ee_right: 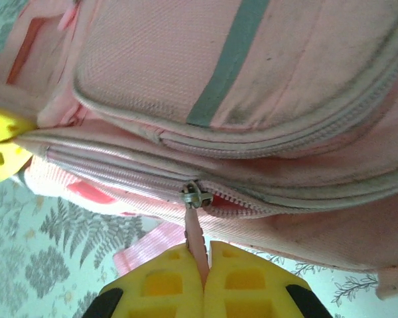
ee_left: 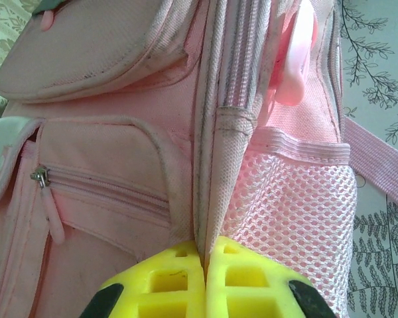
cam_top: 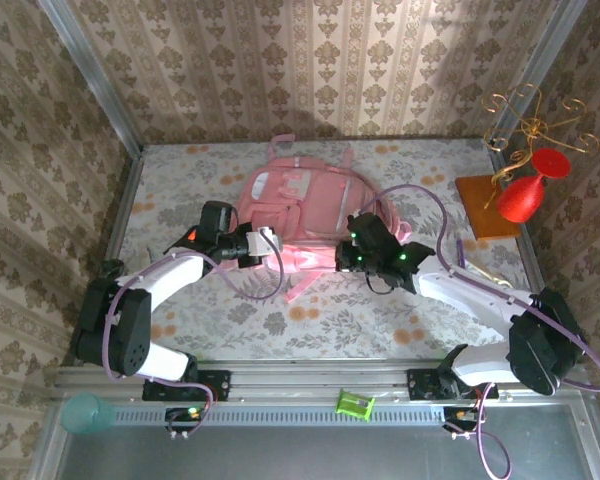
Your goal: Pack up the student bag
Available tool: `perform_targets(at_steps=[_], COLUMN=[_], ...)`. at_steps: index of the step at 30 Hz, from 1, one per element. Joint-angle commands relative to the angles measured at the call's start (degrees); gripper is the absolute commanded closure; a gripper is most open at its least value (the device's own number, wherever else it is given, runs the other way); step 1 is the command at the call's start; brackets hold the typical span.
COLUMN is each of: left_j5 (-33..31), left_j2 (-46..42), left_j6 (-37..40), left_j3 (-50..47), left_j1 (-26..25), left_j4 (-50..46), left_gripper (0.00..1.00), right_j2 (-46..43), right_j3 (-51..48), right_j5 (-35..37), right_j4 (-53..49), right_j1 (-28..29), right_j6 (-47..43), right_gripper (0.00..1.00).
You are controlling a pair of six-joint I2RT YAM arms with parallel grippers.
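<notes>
now your left gripper (ee_left: 205, 281) clamps a side seam (ee_left: 209, 172) of the pink student bag (cam_top: 298, 205); your right gripper (ee_right: 204, 281) pinches its zip pull (ee_right: 194, 228).

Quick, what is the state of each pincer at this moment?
Left pincer: closed, pinching a side seam of the pink backpack.
Right pincer: closed, holding the backpack's zip pull.

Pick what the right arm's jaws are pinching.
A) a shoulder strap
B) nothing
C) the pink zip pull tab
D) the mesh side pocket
C: the right wrist view shows the right jaws shut on the pink pull tab hanging from a zip slider on the student bag.
</notes>
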Motion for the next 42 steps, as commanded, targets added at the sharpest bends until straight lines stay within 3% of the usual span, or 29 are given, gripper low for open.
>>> perform_targets(at_steps=[1,4,5,9,12,21,27,30,32,33,36,42], left_j5=[-1.85,2.55,5.12,11.57,9.8,-0.16,-3.9,-5.18,-6.26,-6.49,-5.66,-4.49], left_j2=[-2.03,-4.89,-6.33,-10.98,-10.16,1.42,6.86,8.0,8.44,8.44,6.88,3.55], left_j6=[0.55,-0.81,-1.33,-4.93,-2.49,-1.41,-0.84,0.45,1.47,2.03,2.83,4.55], left_j3=[0.93,-0.36,-1.02,-3.09,-1.19,5.91,9.94,10.25,10.44,10.34,9.07,7.07], left_j1=[3.49,1.94,1.66,-0.94,-6.61,-17.56,-18.48,-18.48,-18.1,-17.75,-16.08,-14.23], left_j4=[-4.38,-2.8,-2.03,3.13,-0.04,-0.05,-0.56,-2.54,-4.66,-5.64,-6.03,-6.18], left_gripper=[0.72,0.34,0.28,0.17,0.17,0.33,0.53,0.7,0.77,0.85,1.0,1.0], right_j2=[-1.0,-1.05,-1.31,-2.53,-2.66,-1.21,-1.26,-2.1,-3.1,-3.64,-5.06,-6.35], right_j3=[-1.96,-3.0,-2.94,-2.15,-2.0,-1.23,-1.4,-2.21,-2.55,-2.68,-2.74,-3.42], right_j5=[-3.0,-10.41,-11.53,-15.61,-17.69,-22.16,-22.85,-22.56,-21.17,-19.5,-10.58,1.82], right_j4=[-3.88,2.87,3.83,4.35,5.08,8.76,9.8,10.85,9.84,8.51,1.35,-6.11], right_j1=[-2.8,-1.81,-1.42,-1.04,-1.04,-0.22,0.63,0.61,0.64,0.63,0.63,0.63], right_j6=[-3.68,-4.29,-5.07,-8.08,-8.9,-7.53,-7.21,-6.76,-6.81,-6.96,-7.43,-4.57], right_gripper=[1.0,1.0,1.0,1.0,1.0,1.0,1.0,1.0,1.0,1.0,1.0,1.0])
